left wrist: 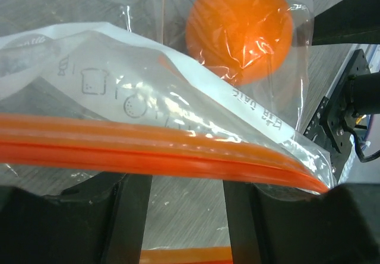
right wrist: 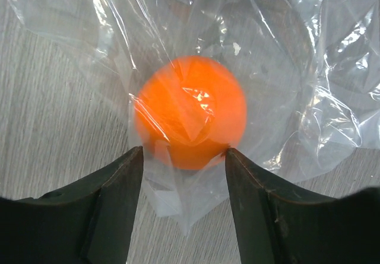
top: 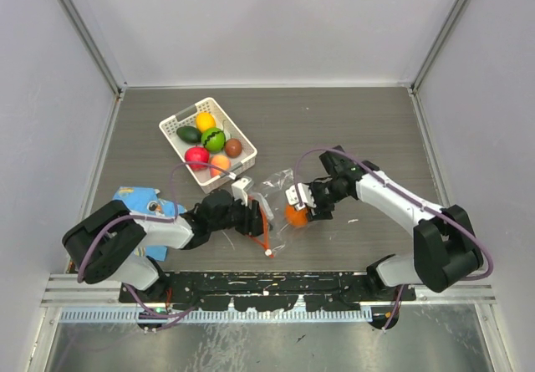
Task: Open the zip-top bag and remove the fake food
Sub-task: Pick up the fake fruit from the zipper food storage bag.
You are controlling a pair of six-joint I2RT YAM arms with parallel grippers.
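Right hand (right wrist: 184, 154) apart, zip-top bag (right wrist: 297, 68) over orange fruit (right wrist: 190, 107); left hand (left wrist: 187, 216) apart at zip strip (left wrist: 148, 145).

— What sort of place is shown?
— A robotics lab test cell: a grey wood-grain table (top: 334, 121) is enclosed by plain white panels (top: 267, 21) set in aluminium posts (top: 84, 29).
— By what else is it shown?
— Two robot arms are bolted to a metal rail (top: 267, 293) at the near edge, and a purple cable (top: 351, 156) is left exposed.
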